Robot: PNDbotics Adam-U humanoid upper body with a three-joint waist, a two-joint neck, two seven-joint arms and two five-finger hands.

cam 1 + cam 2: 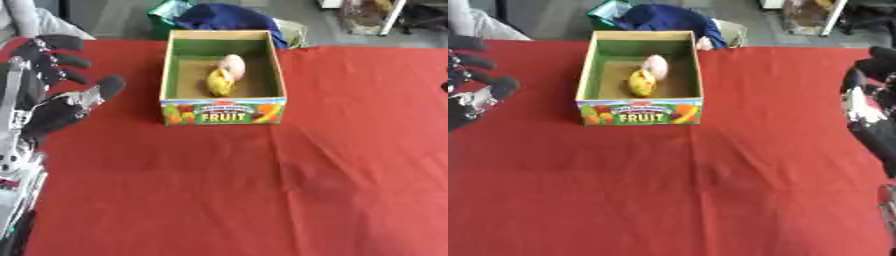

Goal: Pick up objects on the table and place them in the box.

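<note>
Left eye view: the left hand (54, 92) is held open and empty, fingers spread, just left of the fruit box (224, 114). A yellow fruit (220, 82) and a pink fruit (232, 64), touching, are contained in it. The right hand (868, 100), whose finger state cannot be told, is positioned farther off. No loose object is seen on the red cloth (262, 190).

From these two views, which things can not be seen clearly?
- Right hand: cut off by the right eye view's edge; its pose is unclear.
- Left hand: cut by the left edge.
- Pink object and yellow object in the box: too blurred to identify.
</note>
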